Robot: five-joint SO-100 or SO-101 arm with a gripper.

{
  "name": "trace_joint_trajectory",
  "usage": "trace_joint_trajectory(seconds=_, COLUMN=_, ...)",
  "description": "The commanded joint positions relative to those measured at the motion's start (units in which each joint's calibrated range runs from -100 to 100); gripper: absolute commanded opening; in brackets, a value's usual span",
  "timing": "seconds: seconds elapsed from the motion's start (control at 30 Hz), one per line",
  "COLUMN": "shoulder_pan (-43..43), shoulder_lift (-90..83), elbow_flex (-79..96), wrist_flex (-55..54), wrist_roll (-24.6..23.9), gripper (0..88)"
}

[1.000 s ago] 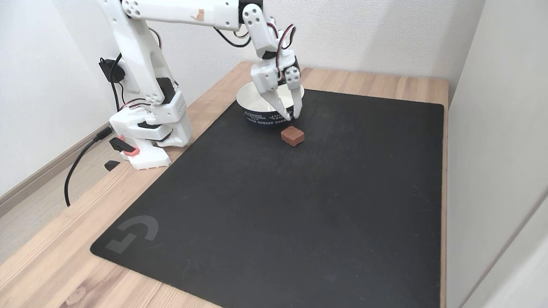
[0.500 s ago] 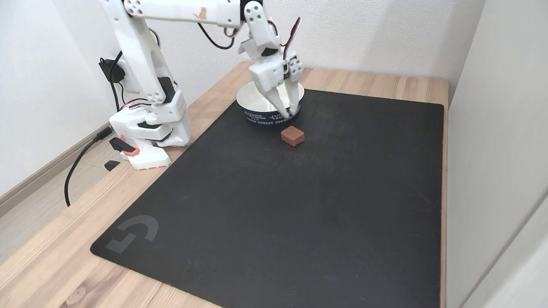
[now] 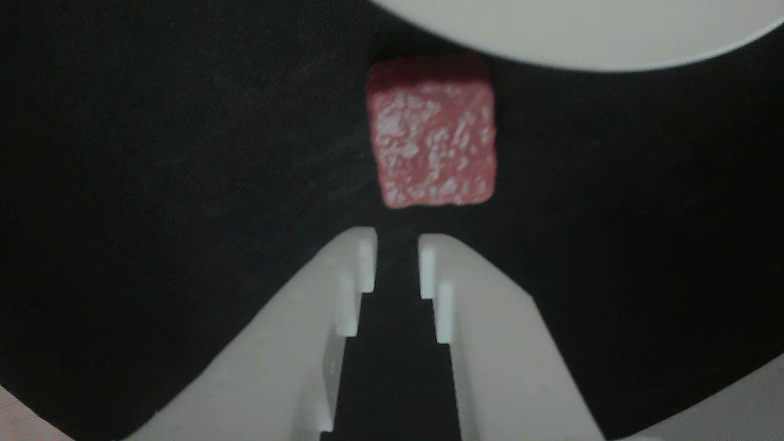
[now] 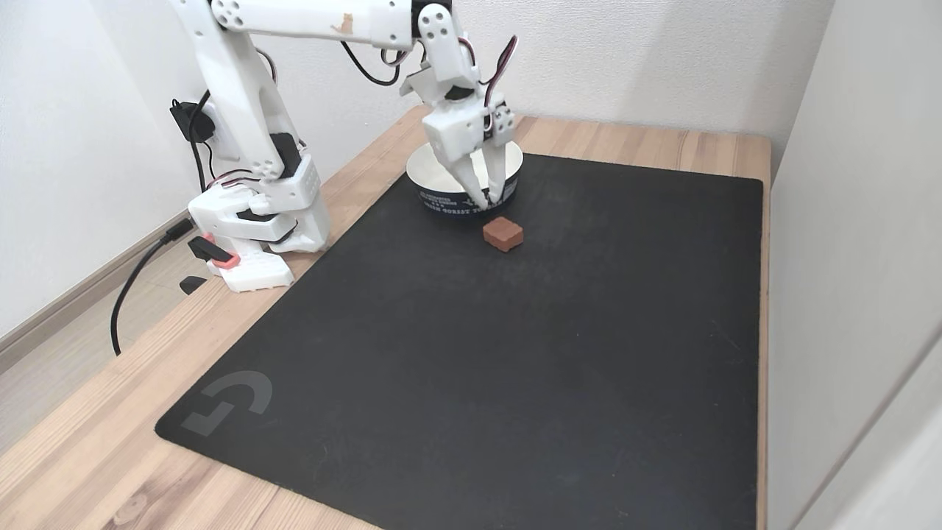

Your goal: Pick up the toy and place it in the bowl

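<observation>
Toy (image 3: 432, 138) just beyond tool (image 3: 397, 257)

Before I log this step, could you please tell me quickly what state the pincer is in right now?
Pincer: nearly closed, a narrow gap between its tips, holding nothing; the red cube lies untouched on the mat.

Arm (image 4: 294, 18): white, five joints. Base (image 4: 254, 228) at the left in the fixed view. Lower link rises steeply from the base; upper link runs level to the right along the top edge. Wrist (image 4: 456, 81) bends down, black and red wires looped beside it.

Gripper (image 4: 489, 200): white, pointing down and slightly right. In the other view it (image 3: 397, 245) enters from the bottom edge, fingers (image 3: 349, 269) nearly parallel, a narrow gap between the tips, nothing held.
</observation>
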Motion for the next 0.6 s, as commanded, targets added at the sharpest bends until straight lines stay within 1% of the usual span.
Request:
trace_joint_trajectory(seconds=0.0, shoulder_pan=1.14, shoulder_lift=-0.88, elbow_flex=-2.43, wrist_flex=0.42, wrist_roll=0.04, gripper=19.0)
trace_joint_trajectory(seconds=0.07, shoulder_pan=1.14, shoulder_lift=-0.88, elbow_flex=-2.43, wrist_flex=0.51, wrist_roll=0.04, gripper=30.5)
trace_joint_trajectory(seconds=0.13, shoulder_pan=1.31, shoulder_lift=-0.71, elbow_flex=-2.52, wrist_flex=1.69, wrist_roll=-0.01, gripper=37.8)
trace_joint_trajectory(seconds=0.57, shoulder_pan=1.31, shoulder_lift=-0.21, elbow_flex=-2.25, wrist_flex=4.15, wrist_roll=-0.06, gripper=37.9)
